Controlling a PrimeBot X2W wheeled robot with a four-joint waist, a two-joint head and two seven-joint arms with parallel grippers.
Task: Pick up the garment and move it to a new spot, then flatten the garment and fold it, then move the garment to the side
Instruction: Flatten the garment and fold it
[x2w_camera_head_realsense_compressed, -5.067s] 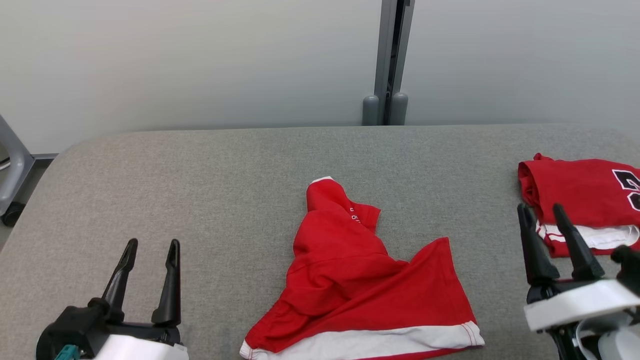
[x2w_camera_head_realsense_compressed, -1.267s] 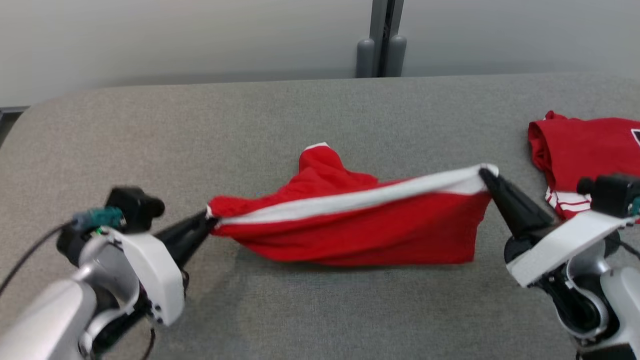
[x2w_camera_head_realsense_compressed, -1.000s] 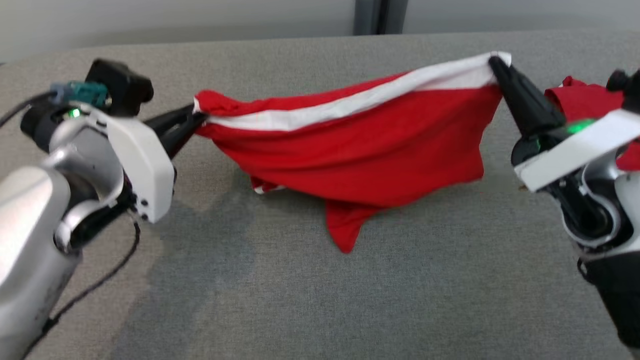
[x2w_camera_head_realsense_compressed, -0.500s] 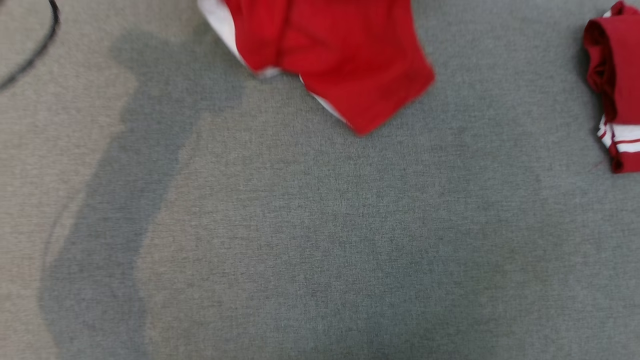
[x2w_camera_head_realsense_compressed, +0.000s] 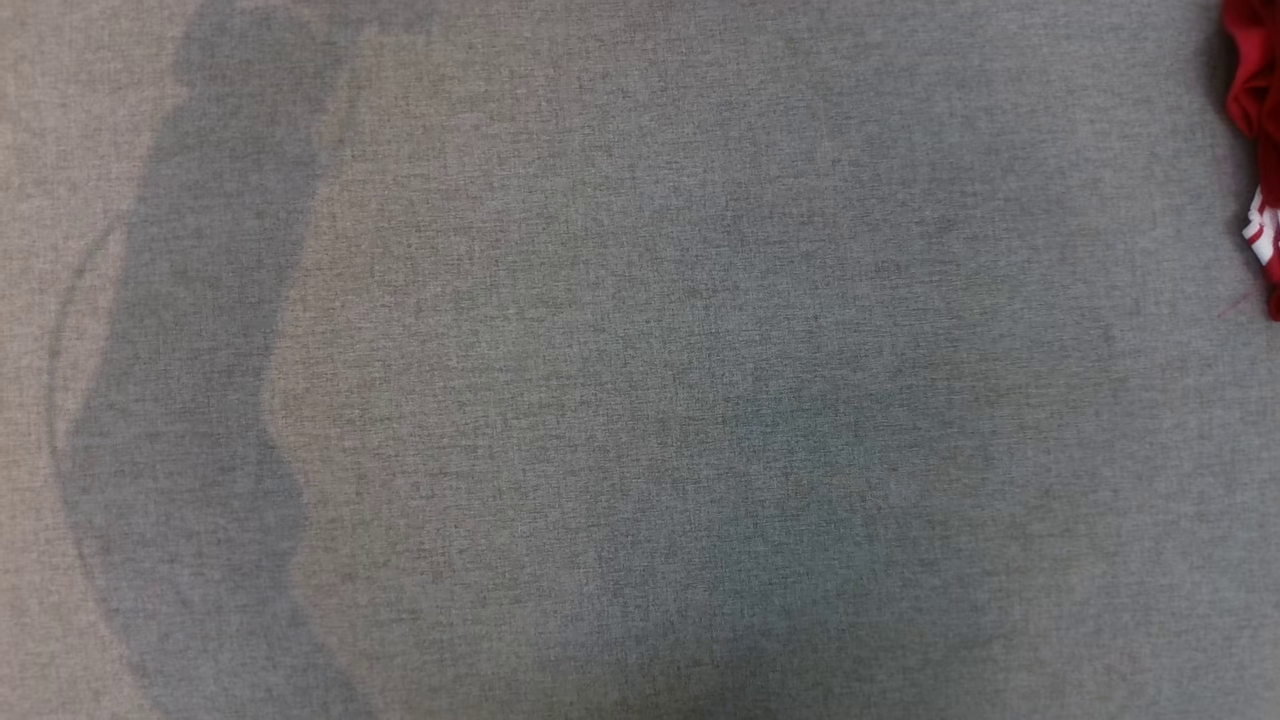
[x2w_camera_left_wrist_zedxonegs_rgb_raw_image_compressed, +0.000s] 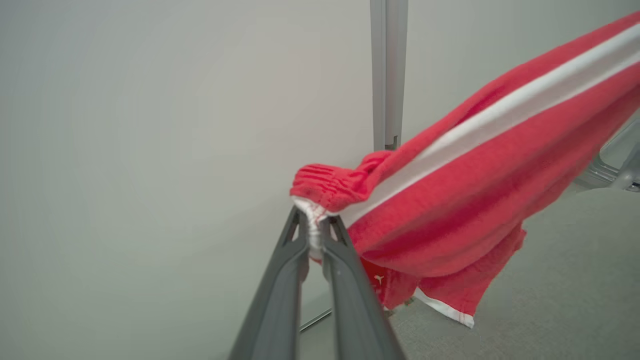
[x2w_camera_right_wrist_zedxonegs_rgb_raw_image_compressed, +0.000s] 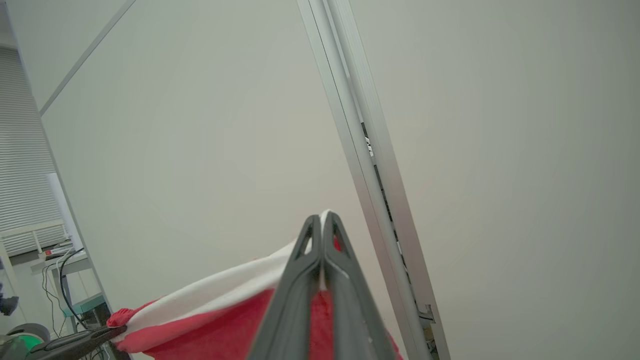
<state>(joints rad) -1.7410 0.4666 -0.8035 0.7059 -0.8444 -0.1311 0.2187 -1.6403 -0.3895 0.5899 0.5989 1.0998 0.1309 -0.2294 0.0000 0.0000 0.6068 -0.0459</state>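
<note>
Grip check, both arms: your left end effector (x2w_camera_left_wrist_zedxonegs_rgb_raw_image_compressed: 315, 221) is clamped on the red shorts (x2w_camera_left_wrist_zedxonegs_rgb_raw_image_compressed: 450, 200), fingers nearly together with the white edge beside the gathered waistband pinched between the tips. Your right end effector (x2w_camera_right_wrist_zedxonegs_rgb_raw_image_compressed: 322, 219) is fully closed on the opposite end of the same shorts, with white fabric showing just at the fingertips and red cloth falling away below them. In the right wrist view you can see the shorts strung from those fingers down to the lower left, where the dark fingers of the left end effector hold the other end. The white stripe runs along the stretched top edge. In the left wrist view the body of the shorts hangs below that edge, with a small pale logo on a lower fold and a white-trimmed hem at the lowest point, over the grey tabletop (x2w_camera_left_wrist_zedxonegs_rgb_raw_image_compressed: 575, 280). You cannot tell from this angle whether that hem touches the surface. Both wrist views face a pale wall (x2w_camera_left_wrist_zedxonegs_rgb_raw_image_compressed: 175, 125) with a vertical metal post (x2w_camera_left_wrist_zedxonegs_rgb_raw_image_compressed: 389, 75) behind the shorts. The head view looks straight down on bare grey fabric tabletop crossed by soft shadows, darkest down the left side. A second red garment (x2w_camera_head_realsense_compressed: 1262, 150) with white stripes lies at its right edge.
</note>
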